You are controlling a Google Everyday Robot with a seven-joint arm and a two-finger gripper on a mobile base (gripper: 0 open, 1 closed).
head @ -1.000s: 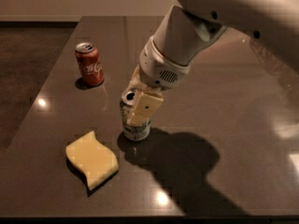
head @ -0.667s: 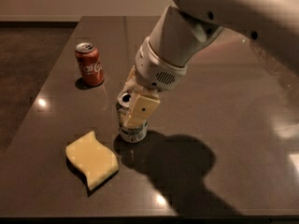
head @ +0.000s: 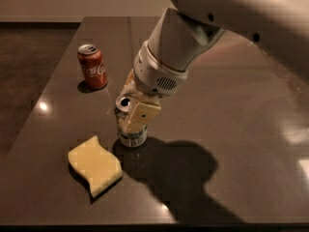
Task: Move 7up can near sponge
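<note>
The 7up can (head: 129, 134), pale silvery with a silver top, stands upright on the dark table (head: 231, 129) just right of the sponge. The sponge (head: 94, 164) is flat, pale yellow with wavy edges, and lies at the front left. My gripper (head: 135, 115) comes down from the upper right and is open around the can, with a cream pad (head: 144, 114) on its near side. The can's base rests on or just above the table.
A red Coca-Cola can (head: 91, 66) stands upright at the back left. The table's left edge runs close to it and the front edge lies just below the sponge. My large white arm (head: 231, 13) fills the upper right.
My gripper has carried the 7up can a little to the left, toward the sponge. The sponge and the red can have not moved.
</note>
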